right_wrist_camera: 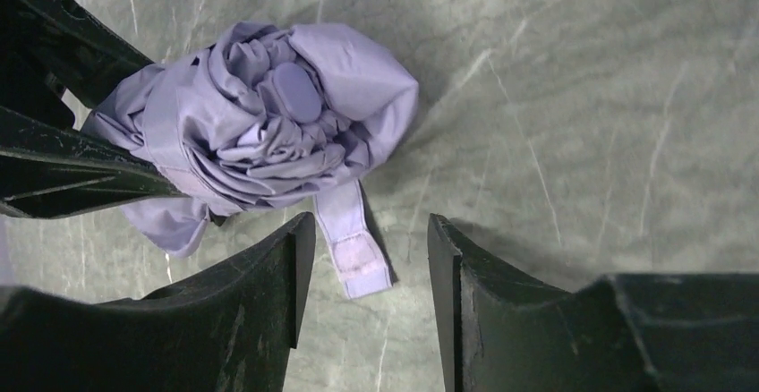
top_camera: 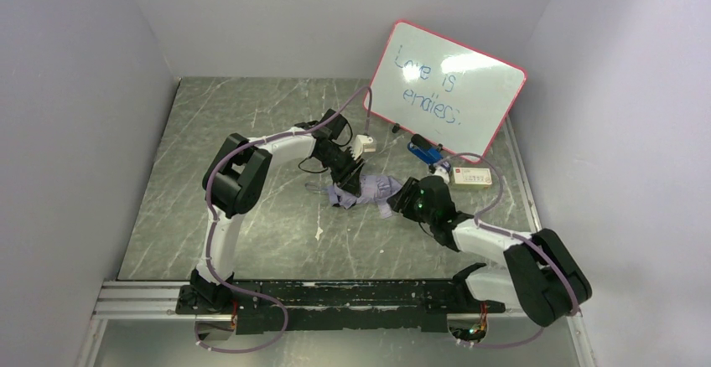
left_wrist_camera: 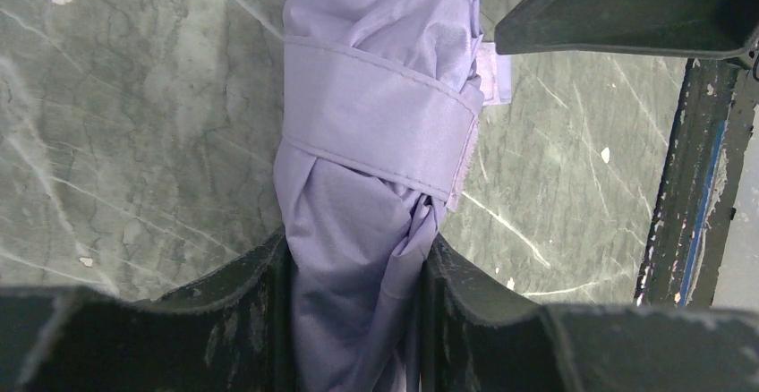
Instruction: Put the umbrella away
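Observation:
The pale lavender umbrella (top_camera: 365, 189) lies folded and bundled mid-table. In the left wrist view its fabric (left_wrist_camera: 376, 141) is wrapped by its strap and pinched between my left gripper (left_wrist_camera: 358, 276) fingers, which are shut on it. My left gripper shows in the top view (top_camera: 345, 176) at the umbrella's left end. In the right wrist view the umbrella (right_wrist_camera: 268, 115) faces me end-on, its strap tab (right_wrist_camera: 358, 262) hanging loose onto the table. My right gripper (right_wrist_camera: 369, 249) is open just short of the tab, holding nothing; it shows in the top view (top_camera: 401, 201) right of the umbrella.
A red-framed whiteboard (top_camera: 448, 86) leans at the back right. A chunky blue-and-black object (top_camera: 426, 150) and a pale box (top_camera: 469, 178) lie in front of it. A small white object (top_camera: 365, 144) sits behind the left gripper. Grey walls close in both sides.

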Controlling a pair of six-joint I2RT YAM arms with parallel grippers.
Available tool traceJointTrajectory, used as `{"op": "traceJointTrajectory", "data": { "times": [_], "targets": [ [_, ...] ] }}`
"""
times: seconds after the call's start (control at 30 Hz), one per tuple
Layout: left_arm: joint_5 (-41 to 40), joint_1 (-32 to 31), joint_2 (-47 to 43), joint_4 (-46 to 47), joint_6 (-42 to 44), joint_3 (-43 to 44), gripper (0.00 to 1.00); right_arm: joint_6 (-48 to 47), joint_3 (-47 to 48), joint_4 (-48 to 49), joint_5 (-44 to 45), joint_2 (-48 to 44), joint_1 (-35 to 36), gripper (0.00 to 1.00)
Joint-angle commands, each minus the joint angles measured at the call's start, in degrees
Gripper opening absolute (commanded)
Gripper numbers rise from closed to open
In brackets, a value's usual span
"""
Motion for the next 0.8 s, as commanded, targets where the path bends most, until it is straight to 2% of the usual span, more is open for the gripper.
{"op": "traceJointTrajectory", "data": {
  "times": [0.0, 0.17, 0.37, 0.57, 0.77],
  "targets": [
    [-17.07, -1.54, 8.64, -1.68, 1.33, -4.38, 0.05, -8.45, 2.2, 1.01, -7.01, 4.82, -3.1, 0.52],
    [-17.02, -1.54, 8.76, -1.69, 1.27, -4.31, 0.05, -11.19, 3.97, 3.03, -14.73, 9.16, -4.51, 0.46],
    [-16.98, -1.54, 8.72, -1.62, 1.26, -4.36, 0.05, -8.52, 2.46, 9.92, -20.56, 13.59, -4.56, 0.41],
    [-16.77, -1.5, 8.8, -1.4, 0.91, -4.29, 0.05, -4.03, 0.28, 15.32, -22.62, 16.68, -4.52, 0.38],
    [-16.76, -1.54, 8.88, -1.42, 0.83, -4.28, 0.05, 0.34, -2.09, 15.7, -18.32, 15.29, -4.43, 0.4]
  ]
}}
